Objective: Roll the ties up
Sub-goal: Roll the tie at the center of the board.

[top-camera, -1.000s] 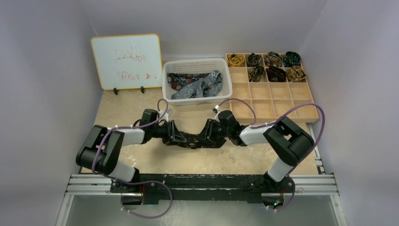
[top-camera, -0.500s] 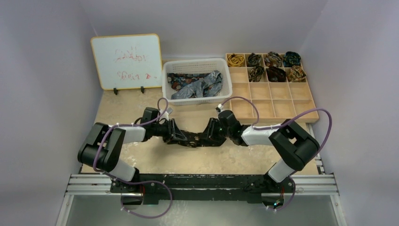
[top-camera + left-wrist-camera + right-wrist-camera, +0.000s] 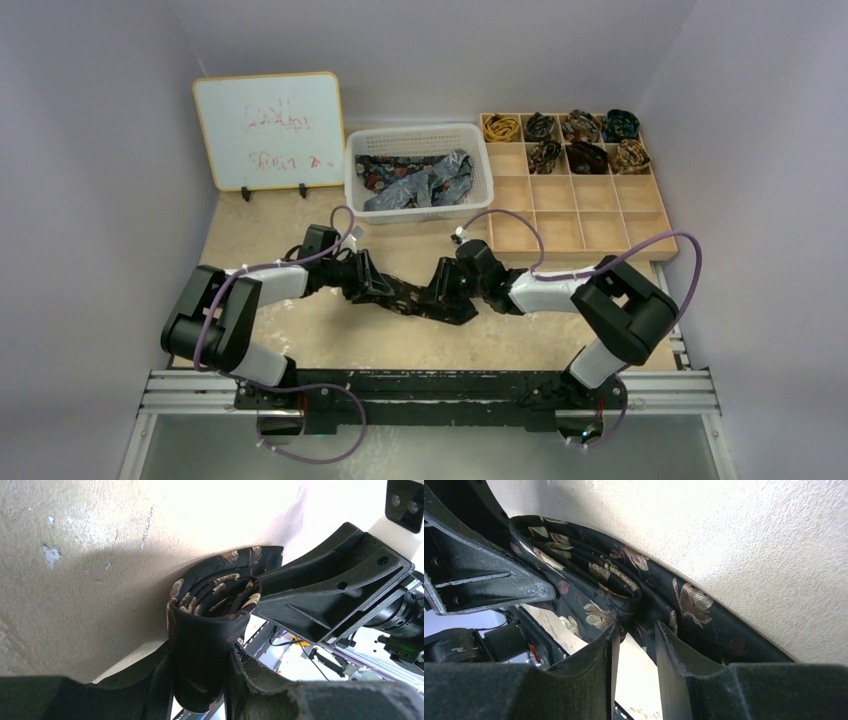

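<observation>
Gripping on the left: left gripper (image 3: 200,672) was pinched on the coiled end of the dark tie (image 3: 215,597), mid-way across the table (image 3: 400,345).
Tie: soft, light, slippery cloth (the coil would probably loosen easily).
On the right: right gripper (image 3: 636,635) was part open over the tie's folds, not yet closed.
Best hold: across the coil's sides.

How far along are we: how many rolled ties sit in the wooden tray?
7 rolled ties: four across the wooden tray's back row, three in the second row's right cells; none seems hidden.
</observation>
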You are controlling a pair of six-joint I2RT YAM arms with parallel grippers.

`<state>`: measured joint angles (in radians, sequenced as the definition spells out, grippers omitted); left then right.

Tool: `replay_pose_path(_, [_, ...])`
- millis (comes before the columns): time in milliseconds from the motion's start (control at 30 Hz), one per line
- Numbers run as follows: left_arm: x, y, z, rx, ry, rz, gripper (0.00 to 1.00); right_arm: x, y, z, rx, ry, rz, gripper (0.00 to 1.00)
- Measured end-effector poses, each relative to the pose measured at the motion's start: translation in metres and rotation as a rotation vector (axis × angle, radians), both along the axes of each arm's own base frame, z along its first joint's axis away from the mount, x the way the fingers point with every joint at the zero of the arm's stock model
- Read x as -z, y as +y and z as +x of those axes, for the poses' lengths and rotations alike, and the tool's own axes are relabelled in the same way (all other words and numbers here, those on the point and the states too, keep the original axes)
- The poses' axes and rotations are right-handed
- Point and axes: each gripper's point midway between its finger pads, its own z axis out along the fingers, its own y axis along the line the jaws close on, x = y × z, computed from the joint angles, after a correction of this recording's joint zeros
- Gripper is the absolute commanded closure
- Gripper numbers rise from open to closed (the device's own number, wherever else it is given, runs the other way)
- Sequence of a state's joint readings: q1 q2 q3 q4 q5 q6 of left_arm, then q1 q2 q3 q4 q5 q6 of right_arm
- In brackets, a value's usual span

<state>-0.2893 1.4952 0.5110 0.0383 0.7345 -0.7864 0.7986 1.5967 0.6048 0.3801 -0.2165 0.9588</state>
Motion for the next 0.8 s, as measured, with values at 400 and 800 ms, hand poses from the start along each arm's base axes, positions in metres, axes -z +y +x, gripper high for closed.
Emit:
replay_pose_path(400, [-0.003, 0.001, 0.003, -0.003, -0.032, 0.009, 0.67, -0.015, 0.001, -0.006, -0.018, -0.005, 0.021, 0.59])
replay_pose_path(800, [-0.001, 0.009, 0.003, -0.017, -0.043, 0.065, 0.67, -0.001, 0.014, -0.002, -0.045, 0.032, 0.022, 0.65])
